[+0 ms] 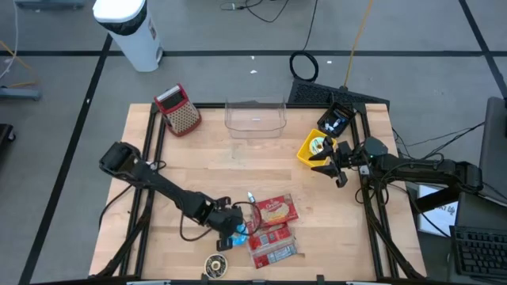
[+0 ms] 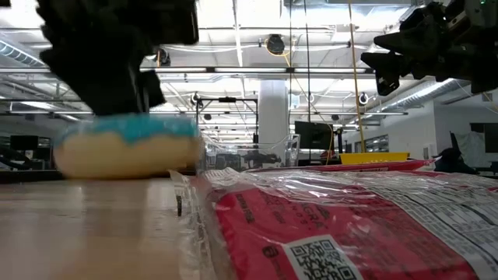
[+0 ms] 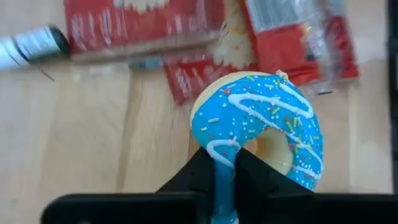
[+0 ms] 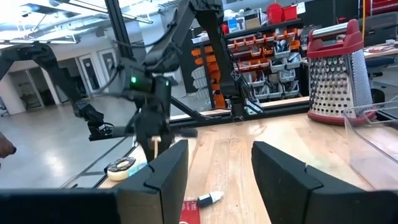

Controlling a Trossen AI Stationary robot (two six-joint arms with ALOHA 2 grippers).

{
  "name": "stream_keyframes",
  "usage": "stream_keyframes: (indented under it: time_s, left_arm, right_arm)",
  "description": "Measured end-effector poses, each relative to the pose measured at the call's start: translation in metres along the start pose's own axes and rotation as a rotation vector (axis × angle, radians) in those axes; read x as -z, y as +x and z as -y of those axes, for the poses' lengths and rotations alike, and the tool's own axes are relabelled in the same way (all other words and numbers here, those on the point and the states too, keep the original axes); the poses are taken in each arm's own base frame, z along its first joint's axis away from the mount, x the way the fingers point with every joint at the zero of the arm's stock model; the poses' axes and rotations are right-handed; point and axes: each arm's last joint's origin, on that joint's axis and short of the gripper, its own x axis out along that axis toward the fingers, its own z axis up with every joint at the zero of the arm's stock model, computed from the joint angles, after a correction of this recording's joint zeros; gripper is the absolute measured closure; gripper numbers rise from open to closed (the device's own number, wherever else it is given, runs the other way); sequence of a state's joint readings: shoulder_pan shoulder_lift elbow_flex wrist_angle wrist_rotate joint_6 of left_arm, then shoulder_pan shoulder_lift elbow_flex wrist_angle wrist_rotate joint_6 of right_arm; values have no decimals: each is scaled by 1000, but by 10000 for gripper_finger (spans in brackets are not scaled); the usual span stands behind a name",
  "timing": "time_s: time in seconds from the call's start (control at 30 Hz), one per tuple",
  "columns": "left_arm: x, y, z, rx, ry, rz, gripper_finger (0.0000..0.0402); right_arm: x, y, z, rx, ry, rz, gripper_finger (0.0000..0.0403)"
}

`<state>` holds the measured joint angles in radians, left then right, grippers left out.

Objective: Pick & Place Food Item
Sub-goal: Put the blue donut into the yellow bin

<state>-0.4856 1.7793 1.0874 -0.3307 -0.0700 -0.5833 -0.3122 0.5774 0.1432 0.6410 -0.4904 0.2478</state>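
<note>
A doughnut with blue icing and sprinkles (image 3: 261, 124) sits between the fingers of my left gripper (image 3: 225, 163), which is shut on it near the table's front edge (image 1: 238, 231). In the low view the doughnut (image 2: 124, 148) shows at the left under the dark gripper. It sits just beside two red food packets (image 1: 273, 212) in clear wrap. A clear plastic tub (image 1: 255, 117) stands at the table's far edge. My right gripper (image 1: 329, 162) waits open at the table's right edge, raised, with nothing between its fingers (image 4: 219, 152). My left gripper pinches the doughnut's ring at its near side (image 3: 224, 152). One finger is at the outer rim and the other at the edge of the hole. The fingers slant down from the table's left. The doughnut is tipped, its iced face toward the wrist; I cannot tell whether it is clear of the table.
A red-topped metal grater (image 1: 181, 109) stands at the far left. A yellow box (image 1: 315, 147) lies by the right gripper. A dark-iced doughnut lies at the front edge. A small marker (image 1: 250, 198) lies beside the packets. Bare wood spreads across the table's middle.
</note>
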Motion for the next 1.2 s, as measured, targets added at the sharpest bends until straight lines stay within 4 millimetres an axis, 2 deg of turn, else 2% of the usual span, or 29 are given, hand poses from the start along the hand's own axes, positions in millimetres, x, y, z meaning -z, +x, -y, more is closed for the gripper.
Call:
stream_keyframes:
  time_s: [0.13, 0.27, 0.43, 0.6, 0.77, 0.97, 1.2]
  left_arm:
    - [-9, -22, -7, -36, 13, 62, 378]
    - [-20, -43, -16, -124, 43, 166, 369]
    - [-40, -60, -34, -351, 124, 359, 357]
    - [-67, -64, -57, -525, 157, 527, 356]
    - [-93, -70, -82, -551, 110, 674, 355]
    - [-110, -71, -105, -536, 80, 778, 355]
    - [-123, -51, -119, -472, 106, 872, 355]
  right_arm:
    - [1, 0, 0, 1, 3, -4, 234]
    - [2, 1, 1, 5, 11, -13, 234]
    - [7, 4, 6, 133, 82, -20, 234]
    - [15, 10, 9, 248, 102, -56, 234]
    - [17, 16, 8, 225, 114, -43, 234]
    - [15, 24, 6, 197, 213, 42, 234]
    - [19, 33, 9, 231, 235, 50, 219]
